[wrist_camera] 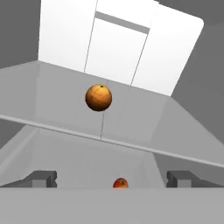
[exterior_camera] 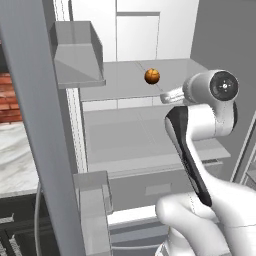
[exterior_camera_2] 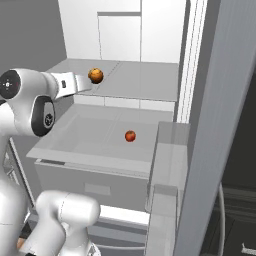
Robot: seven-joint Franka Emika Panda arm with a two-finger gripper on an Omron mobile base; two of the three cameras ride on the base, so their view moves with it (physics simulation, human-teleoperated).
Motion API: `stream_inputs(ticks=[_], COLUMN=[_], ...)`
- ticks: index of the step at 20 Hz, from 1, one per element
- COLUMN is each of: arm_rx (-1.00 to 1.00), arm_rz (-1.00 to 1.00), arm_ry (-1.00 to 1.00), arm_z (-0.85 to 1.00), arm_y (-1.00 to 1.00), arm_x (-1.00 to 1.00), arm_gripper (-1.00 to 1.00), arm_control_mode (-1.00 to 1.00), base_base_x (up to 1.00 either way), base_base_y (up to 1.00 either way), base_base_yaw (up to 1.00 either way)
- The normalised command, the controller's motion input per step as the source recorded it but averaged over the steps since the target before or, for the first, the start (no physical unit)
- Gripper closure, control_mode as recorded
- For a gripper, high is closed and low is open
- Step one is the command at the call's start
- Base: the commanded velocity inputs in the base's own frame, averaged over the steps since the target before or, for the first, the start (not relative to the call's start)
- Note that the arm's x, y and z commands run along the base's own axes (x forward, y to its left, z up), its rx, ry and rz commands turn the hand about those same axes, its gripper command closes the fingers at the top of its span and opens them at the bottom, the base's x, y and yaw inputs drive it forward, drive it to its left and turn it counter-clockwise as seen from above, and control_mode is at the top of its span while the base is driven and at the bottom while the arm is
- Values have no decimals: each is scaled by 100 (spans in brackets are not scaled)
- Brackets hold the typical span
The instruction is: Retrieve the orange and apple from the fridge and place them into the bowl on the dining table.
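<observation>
Both fruits sit inside the open fridge [exterior_camera: 150, 145], neither one picked up, so the task looks barely begun. From the left base view, the orange [exterior_camera: 152, 76] rests on the upper grey shelf [exterior_camera: 120, 80], with the white arm reaching toward it, its wrist just short of the fruit.

From the right base view, the orange [exterior_camera_2: 95, 75] lies just beyond the end of the arm on that upper shelf, while the apple [exterior_camera_2: 130, 135] sits alone on the lower shelf [exterior_camera_2: 100, 140], well apart from the arm.

From the hand view, the tool [wrist_camera: 111, 178] stands fully open and empty, its two dark fingertips [wrist_camera: 41, 178] spread wide. The orange [wrist_camera: 98, 97] lies straight ahead on the shelf above them; the apple [wrist_camera: 120, 183] peeks up below. Still ahead, by this reckoning: grasping each fruit and carrying both to the bowl on the dining surface.
</observation>
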Motion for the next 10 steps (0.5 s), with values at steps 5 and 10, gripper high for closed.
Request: stream_inputs(ticks=[5,10], arm_rx=[3,15], arm_rz=[0,0], arm_ry=[0,0], arm_z=[0,1], arm_y=[44,13], arm_x=[0,0], arm_gripper=[-100,-100], arm_control_mode=[-100,-100], base_base_x=[0,0], base_base_y=[0,0], base_base_yaw=[0,0])
